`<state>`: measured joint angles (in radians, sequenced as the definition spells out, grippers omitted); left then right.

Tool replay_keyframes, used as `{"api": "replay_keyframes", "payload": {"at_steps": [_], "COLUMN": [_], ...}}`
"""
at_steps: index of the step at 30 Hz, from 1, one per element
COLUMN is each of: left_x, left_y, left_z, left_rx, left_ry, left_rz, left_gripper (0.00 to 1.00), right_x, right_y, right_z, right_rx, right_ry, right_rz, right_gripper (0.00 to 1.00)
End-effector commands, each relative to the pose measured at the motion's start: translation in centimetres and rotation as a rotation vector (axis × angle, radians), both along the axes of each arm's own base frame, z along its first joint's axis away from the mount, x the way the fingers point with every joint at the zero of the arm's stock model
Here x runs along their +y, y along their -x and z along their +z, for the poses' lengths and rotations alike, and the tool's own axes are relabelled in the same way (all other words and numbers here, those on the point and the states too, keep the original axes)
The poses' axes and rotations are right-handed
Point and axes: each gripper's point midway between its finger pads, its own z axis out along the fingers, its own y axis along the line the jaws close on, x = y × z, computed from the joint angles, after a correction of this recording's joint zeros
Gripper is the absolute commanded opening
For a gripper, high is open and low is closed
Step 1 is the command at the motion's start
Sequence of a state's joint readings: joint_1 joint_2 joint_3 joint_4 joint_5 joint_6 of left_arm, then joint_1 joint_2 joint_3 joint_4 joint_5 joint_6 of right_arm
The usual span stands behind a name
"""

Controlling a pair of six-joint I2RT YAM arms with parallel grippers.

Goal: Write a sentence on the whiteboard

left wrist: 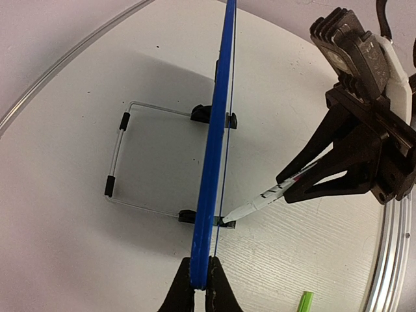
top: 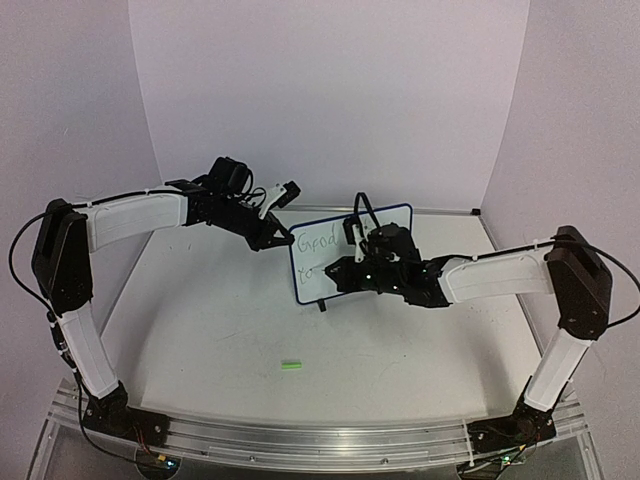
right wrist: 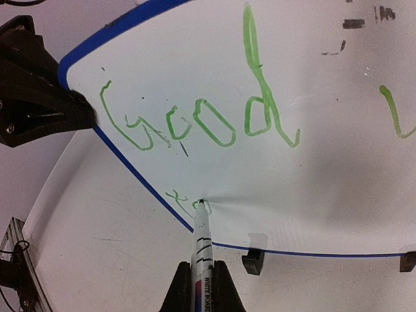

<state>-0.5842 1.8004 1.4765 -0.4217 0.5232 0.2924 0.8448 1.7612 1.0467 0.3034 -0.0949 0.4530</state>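
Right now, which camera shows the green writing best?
The right wrist view: the writing fills it, "Good" legible, the marker tip at "to". The top view shows it small, partly behind the right arm. The left wrist view sees the whiteboard edge-on, no writing.

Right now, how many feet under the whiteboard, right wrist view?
2. One foot under the whiteboard rim, just right of the marker; the other foot at the frame's right edge, cut off.
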Motion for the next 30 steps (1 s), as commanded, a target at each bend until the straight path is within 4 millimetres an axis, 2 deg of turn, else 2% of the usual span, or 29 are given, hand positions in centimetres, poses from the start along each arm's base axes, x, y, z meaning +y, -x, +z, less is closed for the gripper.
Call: {"api": "replay_keyframes", "payload": {"at_steps": [1, 7, 13, 19, 30], "left_x": [1.5, 1.5, 1.5, 1.5, 1.5], "left_y": [-0.6, -0.6, -0.6, -0.6, -0.6], "left_z": [-0.4, -0.3, -0.4, -0.4, -0.7], "left_rx": [-0.061, -0.063, -0.063, -0.061, -0.057], "left_ry": [-0.072, -0.072, -0.073, -0.074, -0.076], "left_rz": [0.032, 0.033, 0.033, 0.033, 0.032], "left_gripper": [0.00, 0.00, 0.00, 0.00, 0.00], "right_x": [0.9, 0.5, -1.9, -3.4, -2.1], "right_y": [-1.0, -0.7, 0.6, 0.8, -1.0], "right_z": [1.8, 2.3, 4.1, 2.2, 2.5], "right_rx": [-0.038, -0.043, -0.067, -0.035, -0.049], "right_ry": [-0.044, -0.051, -0.066, -0.025, -0.025], "right_rz": [0.003, 0.000, -0.036, -0.072, -0.078], "right_gripper": [0.00, 0.00, 0.00, 0.00, 0.00]}}
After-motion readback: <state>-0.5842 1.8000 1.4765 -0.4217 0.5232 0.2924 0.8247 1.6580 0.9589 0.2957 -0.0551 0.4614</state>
